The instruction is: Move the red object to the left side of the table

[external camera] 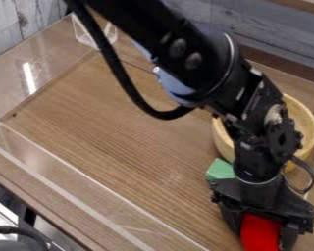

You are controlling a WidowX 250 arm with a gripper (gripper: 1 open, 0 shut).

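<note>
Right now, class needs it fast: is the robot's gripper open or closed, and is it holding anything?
Gripper: open, jaws standing either side of the red strawberry toy on the table; not closed on it, and whether the fingers touch it cannot be told.

The toy (262, 233) lies at the near right corner of the table (107, 137), between the spread fingers of the gripper (263, 227), which points down over it. Just behind the gripper, a flat block (222, 169) lies on the table, with a bowl (301, 125) behind it against the right edge. The arm (186, 59) reaches in from the far edge, and low walls (42, 147) run along the left and near edges.
</note>
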